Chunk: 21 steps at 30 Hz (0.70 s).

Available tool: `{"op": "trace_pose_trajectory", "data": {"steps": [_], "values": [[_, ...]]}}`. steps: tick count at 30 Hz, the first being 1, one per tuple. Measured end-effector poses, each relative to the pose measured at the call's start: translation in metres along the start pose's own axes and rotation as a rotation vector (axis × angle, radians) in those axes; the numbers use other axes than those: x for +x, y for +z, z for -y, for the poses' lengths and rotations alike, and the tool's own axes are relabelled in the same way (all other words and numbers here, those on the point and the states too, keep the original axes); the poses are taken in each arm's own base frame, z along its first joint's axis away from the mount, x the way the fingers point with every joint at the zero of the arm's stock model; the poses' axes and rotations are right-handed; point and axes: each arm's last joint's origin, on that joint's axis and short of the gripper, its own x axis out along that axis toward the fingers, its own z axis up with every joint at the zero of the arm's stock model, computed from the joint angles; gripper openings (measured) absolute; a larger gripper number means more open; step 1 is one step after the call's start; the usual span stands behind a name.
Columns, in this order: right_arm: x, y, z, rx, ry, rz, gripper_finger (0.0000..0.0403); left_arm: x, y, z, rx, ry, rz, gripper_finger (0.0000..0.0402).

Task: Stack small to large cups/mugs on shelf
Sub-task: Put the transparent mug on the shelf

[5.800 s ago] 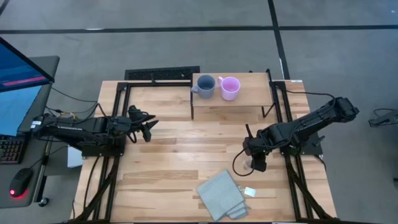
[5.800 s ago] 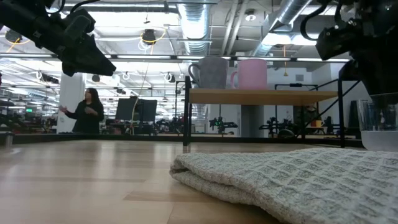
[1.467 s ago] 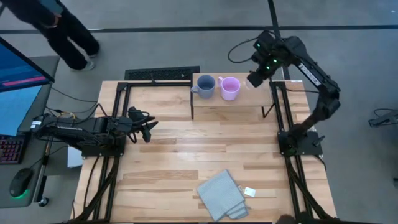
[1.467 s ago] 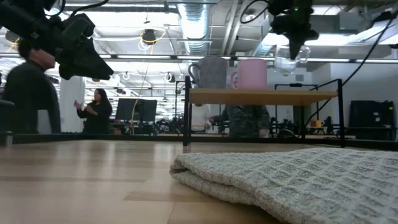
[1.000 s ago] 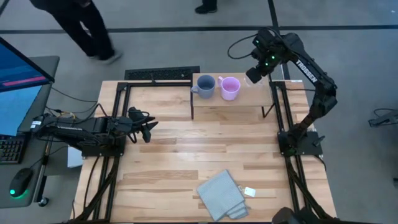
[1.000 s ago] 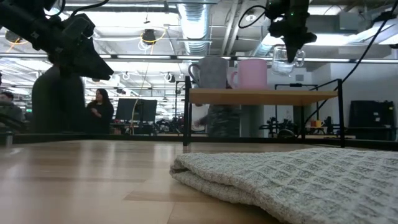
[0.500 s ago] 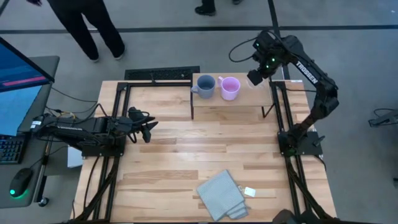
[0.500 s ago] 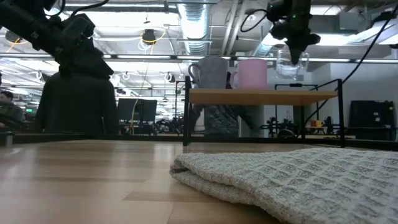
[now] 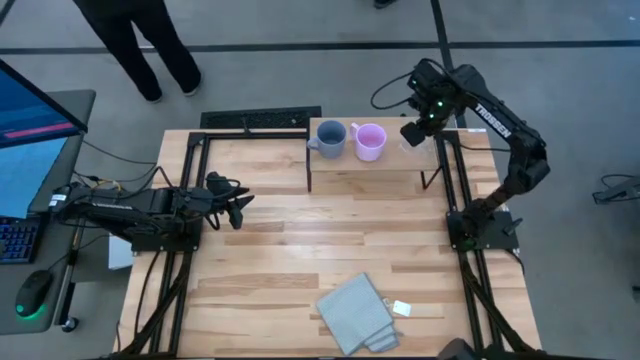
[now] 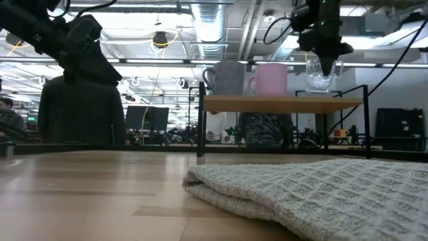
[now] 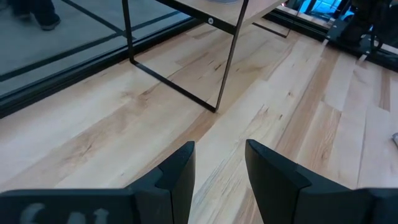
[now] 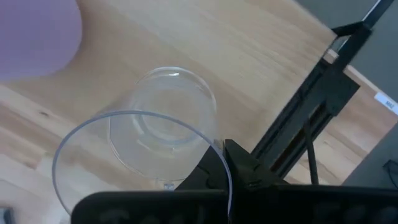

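Note:
A blue-grey handled mug (image 9: 331, 138) and a pink mug (image 9: 371, 141) stand side by side, on their bases, on the light-wood shelf (image 9: 400, 162). To their right, over the shelf's right end, my right gripper (image 9: 413, 133) is shut on a clear cup (image 10: 319, 79), also seen in the right wrist view (image 12: 161, 124). My left gripper (image 9: 240, 206) waits open at the table's left side, with nothing between its fingers (image 11: 180, 174). My right gripper pinches the clear cup's rim (image 12: 208, 140) on one side, one finger inside the wall and one outside. The fingers come from above, pointing down. The cup hangs upright, mouth up, its base (image 10: 319, 89) close over the shelf top; whether it touches the shelf I cannot tell.
A folded grey cloth (image 9: 357, 313) and a small white tag (image 9: 402, 308) lie near the table's front edge. The shelf's black legs (image 11: 227, 59) stand on the far middle of the table. A person (image 9: 140, 40) stands beyond the far left corner.
My right gripper has gone up and toward the table's far side, carrying the clear cup upright from the table to just over the shelf's right end. It is now shut. A person has walked past behind the table.

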Motion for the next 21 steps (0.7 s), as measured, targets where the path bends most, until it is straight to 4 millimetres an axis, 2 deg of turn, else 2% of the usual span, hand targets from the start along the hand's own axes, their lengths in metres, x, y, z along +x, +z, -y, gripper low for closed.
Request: {"op": "trace_pose_trajectory", "data": {"steps": [7, 21], "values": [[0.013, 0.009, -0.001, -0.016, 0.003, -0.047, 0.0003, 0.000, 0.000, 0.000, 0.000, 0.000, 0.000, 0.0132], [0.013, 0.010, 0.007, 0.015, 0.041, -0.050, 0.0004, 0.000, 0.000, 0.000, 0.005, 0.001, 0.000, 0.0132]]}}
